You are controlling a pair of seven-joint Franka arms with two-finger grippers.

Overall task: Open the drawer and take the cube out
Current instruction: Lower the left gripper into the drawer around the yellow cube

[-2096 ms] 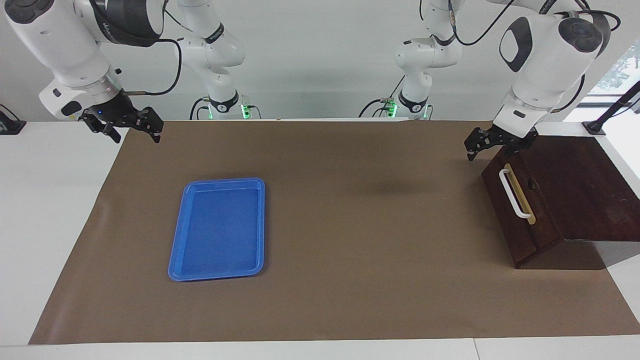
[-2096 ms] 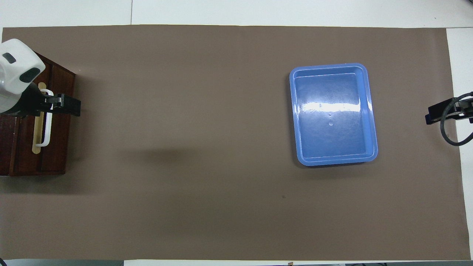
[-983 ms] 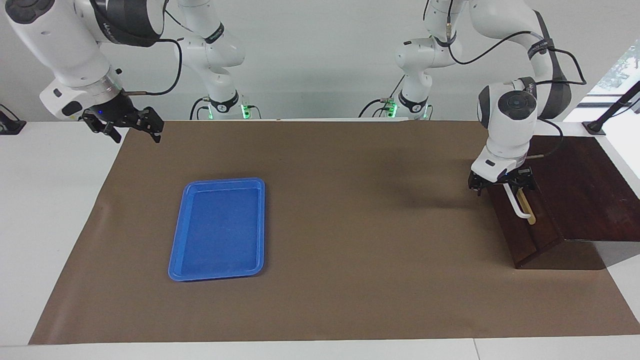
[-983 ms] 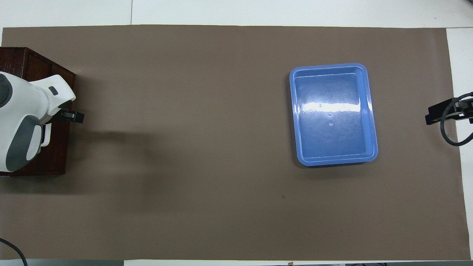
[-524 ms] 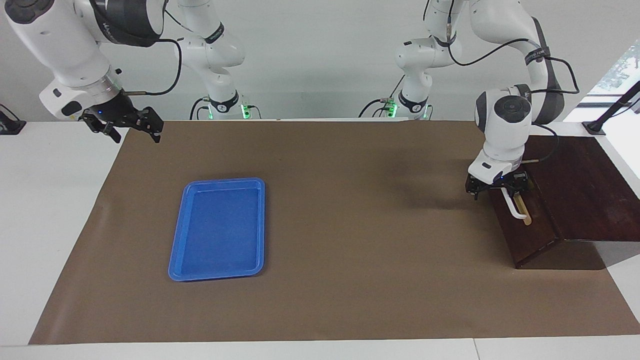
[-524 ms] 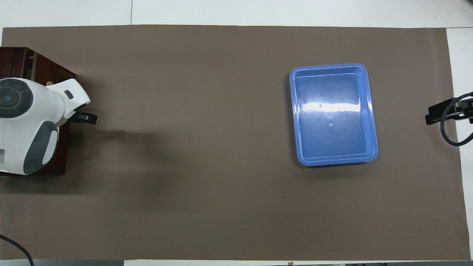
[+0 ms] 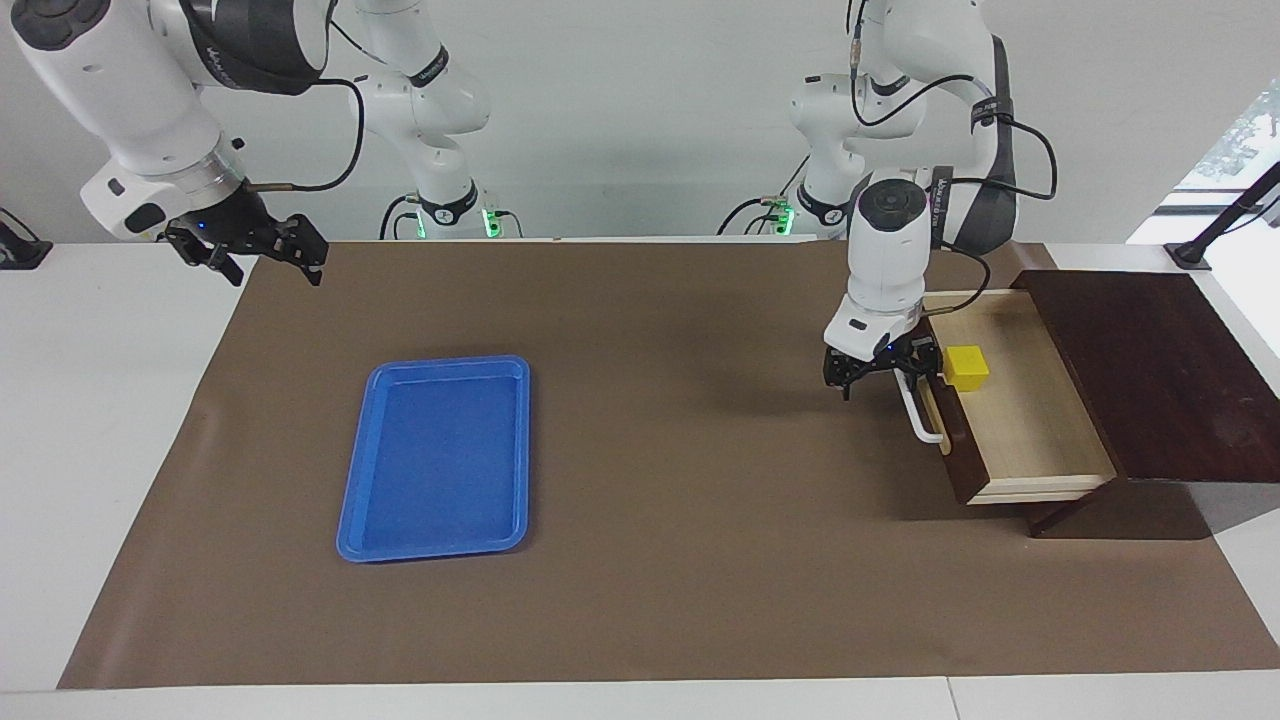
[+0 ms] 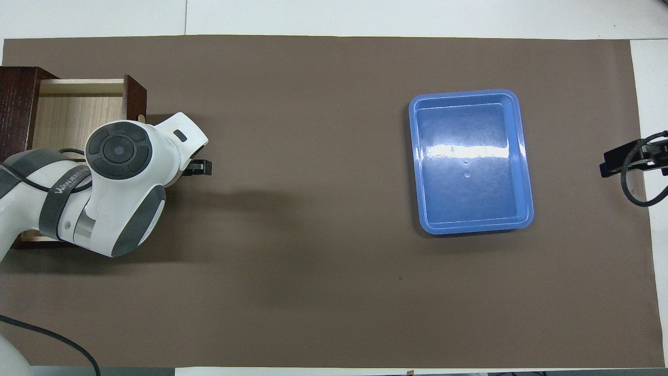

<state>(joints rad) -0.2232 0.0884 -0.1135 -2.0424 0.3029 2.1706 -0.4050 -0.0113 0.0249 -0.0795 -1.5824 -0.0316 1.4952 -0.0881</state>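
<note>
White walls are backing a white worktop (image 7: 100,450) that is carrying a wide brown mat (image 7: 650,560), with two white robot arms standing at its robot end. At the left arm's end of the worktop a dark wooden box (image 7: 1160,370) is sitting with its drawer (image 7: 1020,420) pulled well out, showing a pale wood floor. The cube (image 7: 967,367), small and bright yellow, is lying inside the drawer, just beside the dark drawer front and toward the end of the drawer nearer to the robots. The left claw (image 7: 880,372) is hanging low at the white bar handle (image 7: 917,412), its fingers standing apart and straddling the handle's upper end rather than squeezing it. The right claw (image 7: 262,250) is waiting in the air over the middle of the mat's edge at the right arm's end of the worktop, fingers also apart and carrying nothing. A blue tray (image 7: 437,458) is lying empty on the mat toward the right arm's end, well apart from the drawer. As for risks, the left claw is probably needing to lift clear of the handle first; a finger catching the bar could drag the drawer or shift the box. The cube is sitting tight against the drawer front, so a descending finger could be striking that front or nudging the cube aside. Lettering is running along a grey band on the left arm in the overhead view, but it cannot be read reliably.
</note>
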